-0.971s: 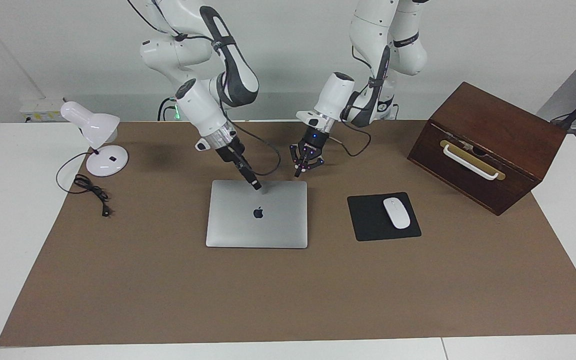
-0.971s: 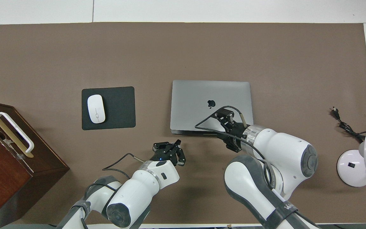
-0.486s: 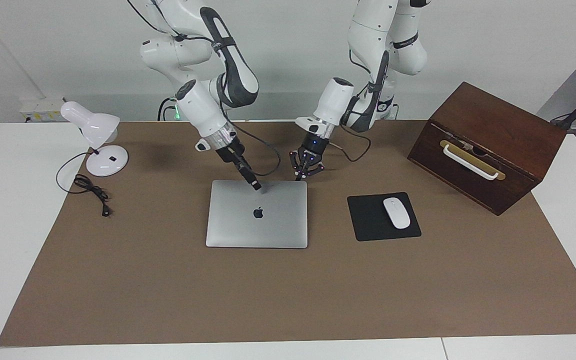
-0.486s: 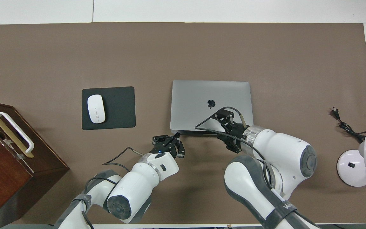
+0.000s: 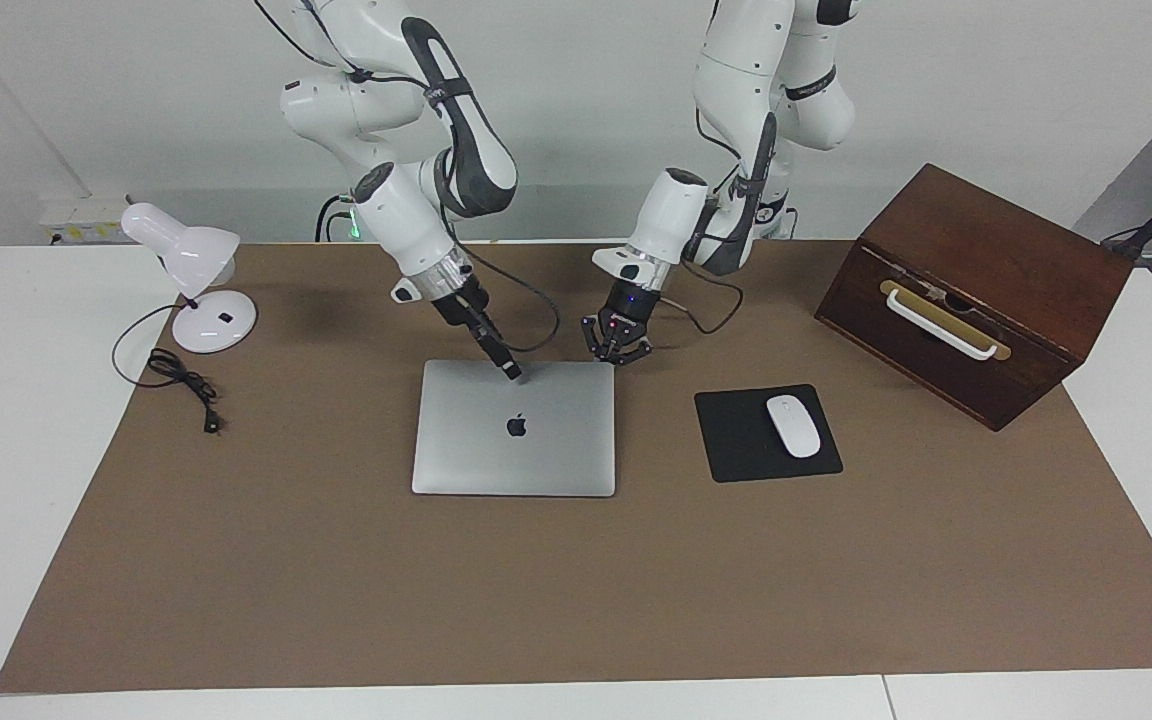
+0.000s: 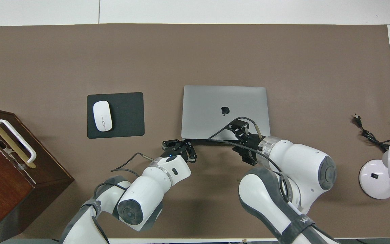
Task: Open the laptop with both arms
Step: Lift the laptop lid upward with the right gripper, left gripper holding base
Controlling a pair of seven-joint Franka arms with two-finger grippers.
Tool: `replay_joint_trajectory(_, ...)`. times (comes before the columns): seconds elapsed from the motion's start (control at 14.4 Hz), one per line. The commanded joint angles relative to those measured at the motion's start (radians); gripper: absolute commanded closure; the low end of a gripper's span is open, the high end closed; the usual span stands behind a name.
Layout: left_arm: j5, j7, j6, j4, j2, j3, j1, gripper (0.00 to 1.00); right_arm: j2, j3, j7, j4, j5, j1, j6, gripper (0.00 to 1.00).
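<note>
Two claws down at the laptop's [image 5: 516,450] robot-side edge, on the brown-covered counter [image 5: 576,600]. Since a second ago: left claw [image 5: 619,352] brought in from the bare mat and lowered to the laptop's corner at the left arm's end; right claw [image 5: 511,372] hardly shifted, drawn only a touch toward that same edge.

Laptop [image 6: 215,101] closed and flat, lid up with the dark logo showing, long axis running from one arm's end of the counter to the other. Lies directly under the right claw and just beside the left claw.

Right claw [image 6: 237,127]: fingers pressed together with nothing between them, tip resting on the lid close to the robot-side edge, between the logo and that edge. Left claw [image 6: 180,149]: fingers spread part-way, holding nothing, low at the corner; contact with the laptop impossible to tell.

Toward the left arm's end from the left claw, well apart: black mouse pad [image 5: 736,440] carrying a white mouse [image 5: 794,426].
</note>
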Motion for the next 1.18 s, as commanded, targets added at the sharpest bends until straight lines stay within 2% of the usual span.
replay_joint_trajectory(0.0,-0.006,0.017,0.021,0.031,0.035,-0.004,0.01,1.0,0.014,0.005,-0.078,0.002,0.037,-0.015,0.018,0.1)
replay_joint_trajectory(0.42,-0.006,0.048,0.021,0.035,0.047,-0.004,0.011,1.0,0.025,0.005,-0.108,0.025,0.039,-0.027,0.02,0.1)
replay_joint_trajectory(1.11,-0.006,0.105,0.021,0.034,0.05,-0.004,0.031,1.0,0.086,0.001,-0.108,0.14,0.037,-0.029,0.055,0.09)
